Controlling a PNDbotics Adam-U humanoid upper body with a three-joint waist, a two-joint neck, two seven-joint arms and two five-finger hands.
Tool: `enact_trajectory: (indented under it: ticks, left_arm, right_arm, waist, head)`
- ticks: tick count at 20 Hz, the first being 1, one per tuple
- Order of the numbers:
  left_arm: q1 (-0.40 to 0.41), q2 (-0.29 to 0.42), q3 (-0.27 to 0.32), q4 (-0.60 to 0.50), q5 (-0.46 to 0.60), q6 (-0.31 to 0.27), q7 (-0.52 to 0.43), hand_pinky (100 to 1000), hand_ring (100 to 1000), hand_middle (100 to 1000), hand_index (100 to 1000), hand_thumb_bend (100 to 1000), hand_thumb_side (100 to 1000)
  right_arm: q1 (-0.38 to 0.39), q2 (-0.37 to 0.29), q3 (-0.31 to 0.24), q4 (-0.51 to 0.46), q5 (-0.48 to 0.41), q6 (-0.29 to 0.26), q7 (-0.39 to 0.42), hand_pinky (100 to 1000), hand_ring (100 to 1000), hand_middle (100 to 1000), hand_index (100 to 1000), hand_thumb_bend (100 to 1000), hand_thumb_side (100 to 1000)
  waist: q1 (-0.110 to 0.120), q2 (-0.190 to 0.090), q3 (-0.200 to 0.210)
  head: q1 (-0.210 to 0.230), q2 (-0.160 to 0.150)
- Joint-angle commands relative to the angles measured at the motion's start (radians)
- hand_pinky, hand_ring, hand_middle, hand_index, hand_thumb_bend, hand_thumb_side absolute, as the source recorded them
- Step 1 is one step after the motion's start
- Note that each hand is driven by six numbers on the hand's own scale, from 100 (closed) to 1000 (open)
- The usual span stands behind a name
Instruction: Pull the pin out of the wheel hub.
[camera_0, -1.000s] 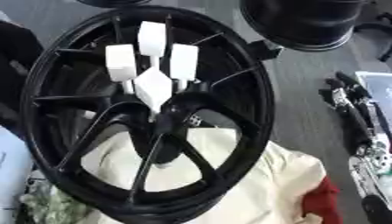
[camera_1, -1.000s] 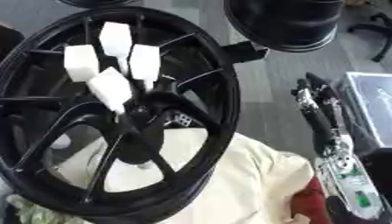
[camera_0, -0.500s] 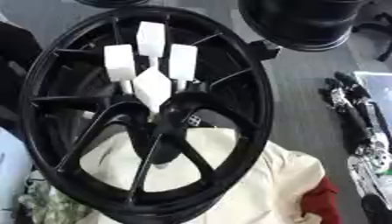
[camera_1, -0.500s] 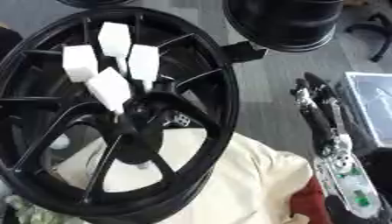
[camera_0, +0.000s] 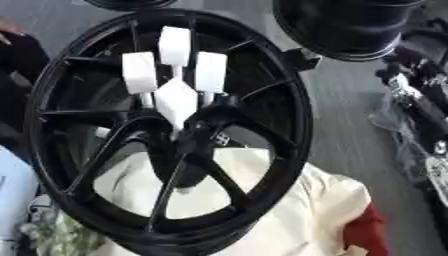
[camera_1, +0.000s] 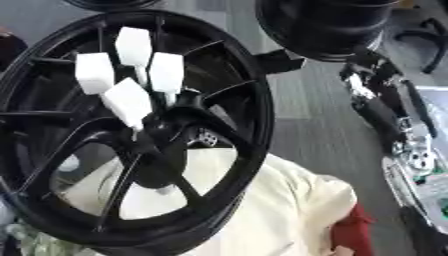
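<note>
Right eye view is showing the right hand (camera_1: 385, 107) lying well right of the wheel hub (camera_1: 171, 131); whether its fingers are spread or curled, I cannot tell.

The robot's right arm (camera_1: 398, 125) along the right edge is mostly black, built of slim links with silver metal joints. Near its lower end sits a round silver fitting beside a patch of green. The hand itself can be made out.
</note>
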Motion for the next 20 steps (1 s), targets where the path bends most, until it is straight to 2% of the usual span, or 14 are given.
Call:
enact_trajectory:
  ticks: [1, 6, 11, 12, 13, 20]
  left_arm:
    - [0.0, 0.023, 0.002, -0.011, -0.001, -0.001, -0.002, 811, 808, 714, 762, 474, 678]
    - [0.004, 0.029, -0.001, -0.009, -0.002, 0.002, -0.005, 811, 808, 714, 760, 474, 676]
    - [0.008, 0.035, -0.004, -0.007, -0.003, 0.003, -0.009, 811, 807, 714, 759, 473, 676]
    - [0.009, 0.036, -0.004, -0.007, -0.003, 0.004, -0.009, 811, 807, 714, 759, 468, 676]
    - [0.009, 0.037, -0.005, -0.006, -0.003, 0.004, -0.01, 811, 807, 715, 759, 472, 677]
    - [0.013, 0.048, -0.009, -0.004, -0.003, 0.005, -0.015, 811, 807, 715, 759, 472, 679]
  right_arm:
    - [-0.029, -0.129, 0.005, -0.082, 0.019, 0.007, 0.046, 872, 779, 790, 870, 100, 396]
    - [-0.115, -0.3, 0.041, -0.091, 0.017, -0.052, 0.16, 870, 780, 783, 864, 100, 383]
    - [-0.228, -0.45, 0.088, -0.091, 0.041, -0.069, 0.351, 869, 787, 777, 858, 110, 423]
    - [-0.253, -0.468, 0.097, -0.091, 0.052, -0.074, 0.394, 870, 788, 777, 858, 164, 497]
    - [-0.279, -0.482, 0.105, -0.091, 0.06, -0.082, 0.431, 872, 789, 778, 859, 127, 423]
    - [-0.455, -0.519, 0.188, -0.091, 0.066, -0.083, 0.624, 880, 808, 790, 870, 143, 504]
  waist:
    - [0.002, -0.026, -0.002]
    - [-0.001, -0.032, -0.004]
    - [-0.007, -0.037, -0.004]
    - [-0.008, -0.037, -0.004]
    - [-0.009, -0.038, -0.004]
    - [-0.019, -0.042, 0.0]
  head:
    - [0.004, 0.003]
    - [0.004, 0.01]
    - [0.003, 0.016]
    - [0.004, 0.016]
    - [0.003, 0.017]
    - [0.005, 0.024]
